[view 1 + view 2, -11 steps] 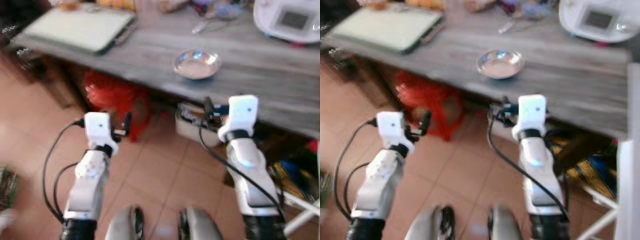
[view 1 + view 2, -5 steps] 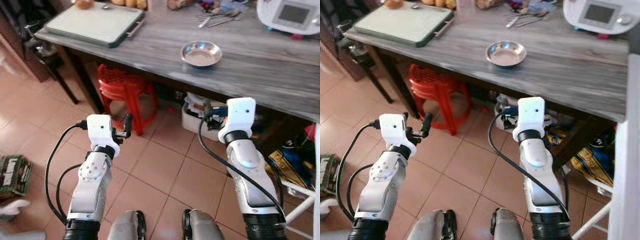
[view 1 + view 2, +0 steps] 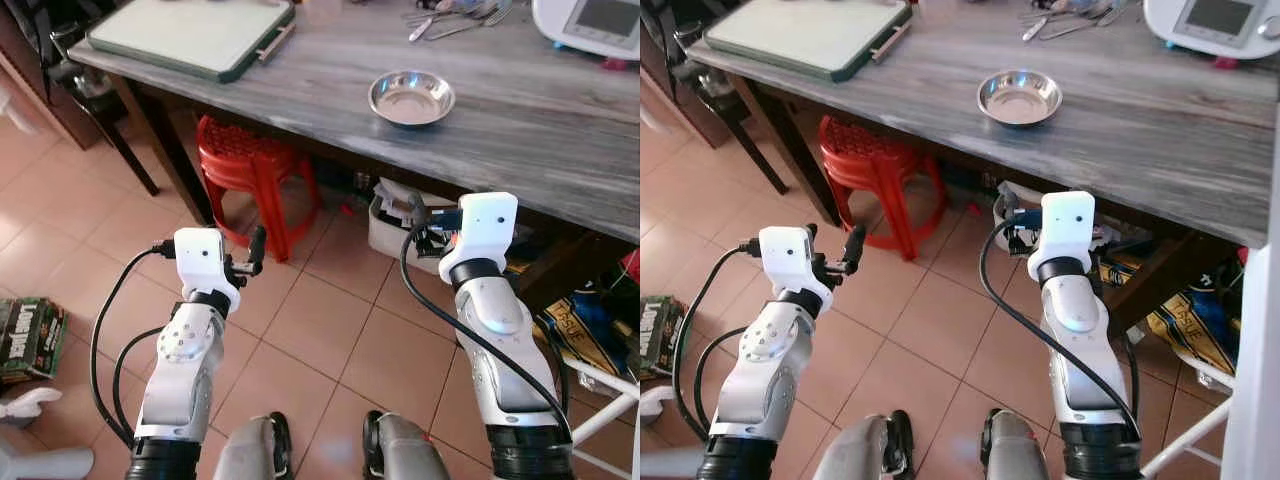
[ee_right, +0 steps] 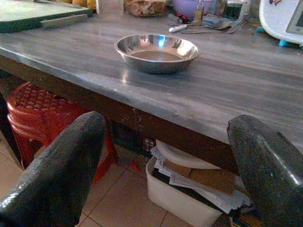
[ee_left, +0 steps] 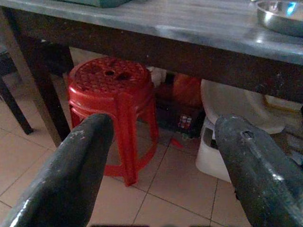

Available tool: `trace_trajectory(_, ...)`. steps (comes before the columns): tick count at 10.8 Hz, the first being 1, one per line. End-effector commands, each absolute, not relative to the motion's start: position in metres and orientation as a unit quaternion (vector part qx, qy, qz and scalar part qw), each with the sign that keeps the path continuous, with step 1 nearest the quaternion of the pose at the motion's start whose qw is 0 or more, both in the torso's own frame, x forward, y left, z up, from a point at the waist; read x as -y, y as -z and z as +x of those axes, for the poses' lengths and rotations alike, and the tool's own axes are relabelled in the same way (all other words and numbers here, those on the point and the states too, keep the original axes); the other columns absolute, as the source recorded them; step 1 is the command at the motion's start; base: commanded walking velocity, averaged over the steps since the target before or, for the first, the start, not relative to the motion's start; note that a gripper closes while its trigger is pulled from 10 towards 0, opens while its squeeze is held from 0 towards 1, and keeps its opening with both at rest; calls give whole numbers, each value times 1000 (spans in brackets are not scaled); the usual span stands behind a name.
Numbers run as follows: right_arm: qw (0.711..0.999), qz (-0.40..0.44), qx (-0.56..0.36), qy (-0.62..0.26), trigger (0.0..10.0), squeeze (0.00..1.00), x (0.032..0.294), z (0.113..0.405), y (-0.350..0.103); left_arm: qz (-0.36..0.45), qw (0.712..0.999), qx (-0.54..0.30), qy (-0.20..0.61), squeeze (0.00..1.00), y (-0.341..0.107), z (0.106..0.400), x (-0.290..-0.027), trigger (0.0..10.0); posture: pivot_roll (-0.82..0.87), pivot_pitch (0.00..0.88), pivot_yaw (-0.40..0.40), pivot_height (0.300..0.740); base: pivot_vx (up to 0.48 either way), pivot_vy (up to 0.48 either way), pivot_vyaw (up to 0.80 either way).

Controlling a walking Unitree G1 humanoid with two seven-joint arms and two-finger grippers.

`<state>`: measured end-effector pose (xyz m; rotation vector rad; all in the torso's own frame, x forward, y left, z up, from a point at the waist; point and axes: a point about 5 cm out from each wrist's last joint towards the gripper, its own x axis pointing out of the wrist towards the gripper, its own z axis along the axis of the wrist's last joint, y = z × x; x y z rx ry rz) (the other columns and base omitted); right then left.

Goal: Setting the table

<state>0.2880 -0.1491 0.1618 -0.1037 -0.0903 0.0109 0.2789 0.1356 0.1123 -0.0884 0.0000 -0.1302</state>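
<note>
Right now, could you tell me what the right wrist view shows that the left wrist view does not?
The right wrist view alone takes in the whole steel bowl and the cutlery. The left wrist view alone shows the red stool whole, down to its feet on the tiles. Both share the table edge, the white bin beneath and an open end effector.

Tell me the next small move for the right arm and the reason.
Probably raise the right pincer and reach toward the steel bowl: its fingers are open and empty, level with the table edge, and the bowl sits just beyond, apart from it.

Silver arms, white wrist housings, black cables.
</note>
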Motion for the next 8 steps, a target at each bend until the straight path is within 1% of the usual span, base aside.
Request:
trace_trajectory(1,998,-48,40,-6,10000,0,149,287,-160,-40,997,-5,63,0,-111,278,-137,10000,-53,174,68,740,-262,0,-800)
trace_trajectory(4,998,-48,40,-6,10000,0,150,288,-161,-42,997,-5,65,0,-111,278,-136,10000,-54,173,68,740,-313,0,-800)
trace_trajectory(6,998,-46,39,-8,10000,0,150,288,-160,-40,997,-3,66,0,-111,278,-136,10000,-53,175,69,740,0,0,-800)
trace_trajectory(8,998,-44,38,-9,10000,0,149,288,-160,-39,997,-2,66,0,-111,278,-136,10000,-52,174,66,740,0,0,-528)
